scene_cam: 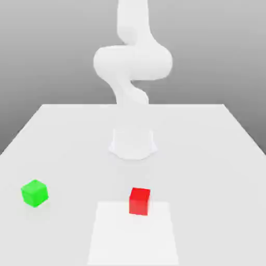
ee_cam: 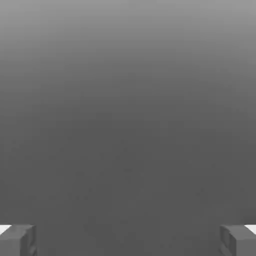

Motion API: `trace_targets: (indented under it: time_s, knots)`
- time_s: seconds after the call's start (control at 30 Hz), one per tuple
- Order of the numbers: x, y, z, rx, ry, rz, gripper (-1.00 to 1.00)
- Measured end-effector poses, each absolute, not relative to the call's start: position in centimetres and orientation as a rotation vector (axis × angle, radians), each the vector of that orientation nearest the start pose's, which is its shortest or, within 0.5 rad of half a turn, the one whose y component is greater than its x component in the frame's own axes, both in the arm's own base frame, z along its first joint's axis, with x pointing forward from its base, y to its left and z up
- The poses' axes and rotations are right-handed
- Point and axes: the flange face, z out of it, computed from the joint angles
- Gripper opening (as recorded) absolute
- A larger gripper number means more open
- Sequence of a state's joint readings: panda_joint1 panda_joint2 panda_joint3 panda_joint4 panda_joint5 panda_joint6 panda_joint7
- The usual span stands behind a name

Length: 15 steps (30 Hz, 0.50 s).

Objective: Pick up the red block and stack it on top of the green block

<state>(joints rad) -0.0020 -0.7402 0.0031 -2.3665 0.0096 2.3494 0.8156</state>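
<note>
The red block [scene_cam: 139, 201] is a small cube resting on the white table [scene_cam: 208, 156], near the front and slightly toward the exterior view's right of centre. The green block [scene_cam: 35, 193] sits on the table far toward the exterior view's left, well apart from the red one. In the hand view my gripper [ee_cam: 128, 240] is open: its two grey fingertips [ee_cam: 17, 240] stand wide apart with nothing between them, facing a plain grey background. The white arm [scene_cam: 132, 60] rises from its base [scene_cam: 132, 143] behind the blocks.
A paler square patch [scene_cam: 132, 239] lies on the table at the front, with the red block on its far edge. The arm's base stands mid-table behind both blocks. The table's far edge [scene_cam: 132, 105] runs behind the arm.
</note>
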Motion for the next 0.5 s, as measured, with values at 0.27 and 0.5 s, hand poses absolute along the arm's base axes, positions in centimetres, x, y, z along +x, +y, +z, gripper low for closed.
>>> trace_targets:
  time_s: [0.27,0.5]
  knots:
    - [41.4,0.9,46.2,-2.610,1.242,-0.555,0.00]
    - [36.7,1.7,28.4,-2.726,1.405,-0.183,0.00]
